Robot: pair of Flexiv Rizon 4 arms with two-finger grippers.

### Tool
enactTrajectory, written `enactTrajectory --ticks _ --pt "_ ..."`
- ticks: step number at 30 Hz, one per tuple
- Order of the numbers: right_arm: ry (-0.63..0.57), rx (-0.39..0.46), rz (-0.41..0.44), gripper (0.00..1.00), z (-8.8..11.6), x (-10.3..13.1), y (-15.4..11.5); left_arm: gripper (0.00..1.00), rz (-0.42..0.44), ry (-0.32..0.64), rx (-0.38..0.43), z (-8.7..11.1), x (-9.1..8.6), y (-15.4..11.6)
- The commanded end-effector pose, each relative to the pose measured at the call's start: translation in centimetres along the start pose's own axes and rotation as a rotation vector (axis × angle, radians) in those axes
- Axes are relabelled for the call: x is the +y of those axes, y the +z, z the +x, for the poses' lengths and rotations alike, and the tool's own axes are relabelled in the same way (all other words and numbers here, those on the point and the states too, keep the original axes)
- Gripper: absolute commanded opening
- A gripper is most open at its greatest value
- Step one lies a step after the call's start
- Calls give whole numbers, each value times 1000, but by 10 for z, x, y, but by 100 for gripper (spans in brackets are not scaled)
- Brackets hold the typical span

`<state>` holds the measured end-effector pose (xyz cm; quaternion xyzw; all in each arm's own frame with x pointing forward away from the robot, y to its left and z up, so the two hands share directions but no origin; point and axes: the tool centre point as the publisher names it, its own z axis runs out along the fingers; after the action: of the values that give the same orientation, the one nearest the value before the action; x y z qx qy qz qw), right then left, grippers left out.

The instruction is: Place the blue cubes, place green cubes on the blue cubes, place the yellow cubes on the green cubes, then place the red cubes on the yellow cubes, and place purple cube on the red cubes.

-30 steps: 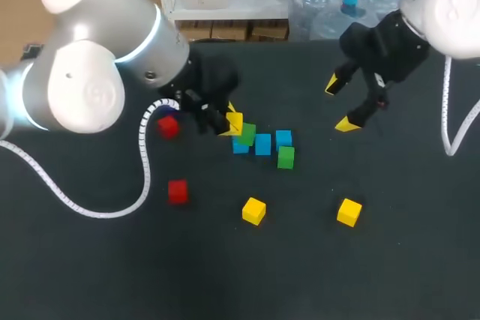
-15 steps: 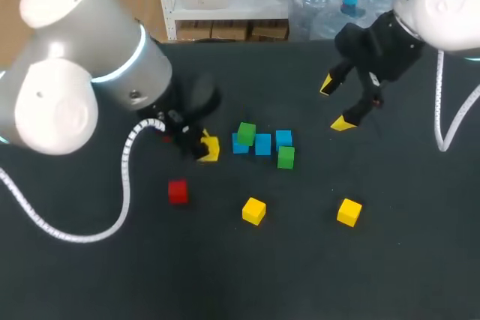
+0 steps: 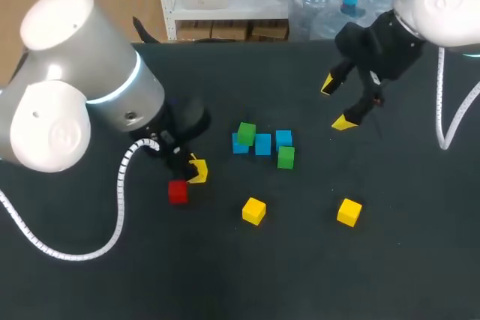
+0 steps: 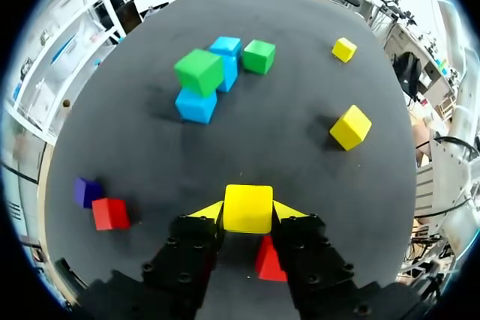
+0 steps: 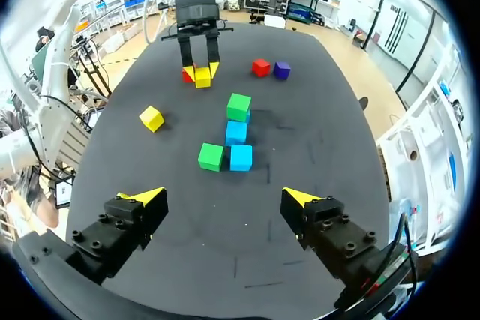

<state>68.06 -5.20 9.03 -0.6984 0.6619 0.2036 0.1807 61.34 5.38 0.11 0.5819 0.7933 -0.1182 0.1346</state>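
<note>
A row of three cubes (image 3: 262, 144) lies at mid-table, with a stacked cube (image 3: 246, 133) on its left end, a side cube (image 3: 286, 157) touching its right end on the robot's side, a near cube (image 3: 254, 210) and a far-right cube (image 3: 349, 212) well apart nearer the robot, and a held cube (image 4: 247, 207) in the left gripper (image 3: 195, 172) just above a low cube (image 3: 178, 192) left of the row.

The counter (image 3: 75, 282) is overlooked from above and behind; nearer wrist views are faced oppositely; the stacked green cube (image 3: 246, 132) is shared.

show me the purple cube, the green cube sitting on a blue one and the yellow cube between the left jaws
purple cube (image 4: 88, 191): left wrist view, its top face
green cube (image 4: 199, 71): left wrist view, its top face
held yellow cube (image 4: 248, 208): left wrist view, its top face
</note>
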Motion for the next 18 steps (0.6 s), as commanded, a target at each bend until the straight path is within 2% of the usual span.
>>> enactTrajectory --ticks 1,2,3,4,5,13,18 --pt "0 3 -1 100 -2 1 1 1 2 -4 14 3 0 1" --pt "-2 5 -2 100 -3 1 1 38 -3 -8 8 3 0 1" --pt "-3 5 -3 100 -3 1 1 96 -3 -15 25 2 0 0" --pt "-5 8 -5 100 -3 1 1 100 -2 9 53 -4 -2 0" --pt "-6 12 -9 100 -3 1 1 100 -1 22 61 -10 -3 -1" --pt "-33 46 -101 100 -7 2 17 100 -36 114 -15 -39 1 -6" --pt "-35 62 -179 100 -10 6 43 100 -44 161 -31 -52 10 -4"
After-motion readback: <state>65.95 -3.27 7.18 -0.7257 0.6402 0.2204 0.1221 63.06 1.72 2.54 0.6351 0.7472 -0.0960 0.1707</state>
